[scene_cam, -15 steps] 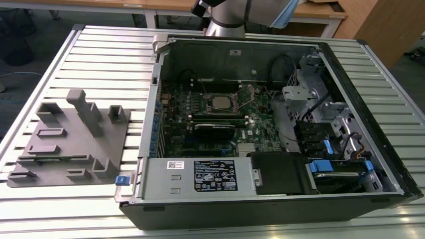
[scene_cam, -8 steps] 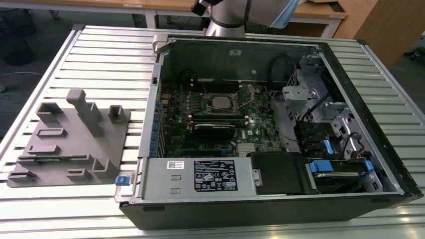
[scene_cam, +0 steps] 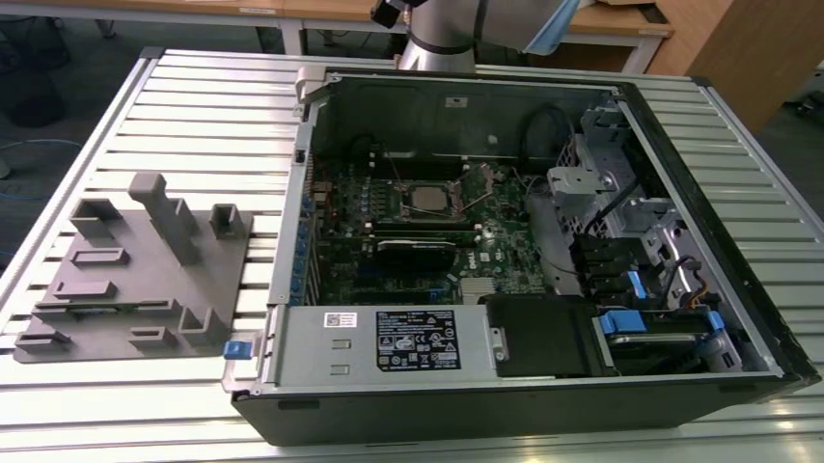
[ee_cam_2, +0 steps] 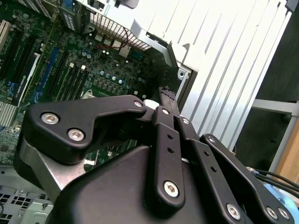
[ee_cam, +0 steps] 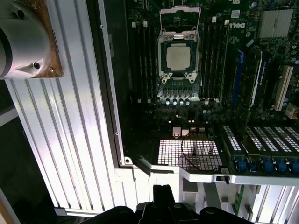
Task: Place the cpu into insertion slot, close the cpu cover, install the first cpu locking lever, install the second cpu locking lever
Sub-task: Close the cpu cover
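While cpu [ee_cam: 178, 58] sits in insertion slot [ee_cam: 179, 78], cpu cover [ee_cam: 180, 32] raised

Workshop: ribbed metal bench [scene_cam: 206, 106], opened computer case [scene_cam: 515, 417]

Slatted aluminium table [scene_cam: 206, 106], brightly lit. Wooden desks [scene_cam: 245, 8] behind it, wooden panel [scene_cam: 754, 48] at the exterior view's right, dark grey floor [scene_cam: 91, 43] at its left.

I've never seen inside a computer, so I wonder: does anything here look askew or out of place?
Only the cpu cover: it stands flipped open at the edge of the insertion slot, leaving the cpu bare and square inside. Nothing looks spilled or broken.
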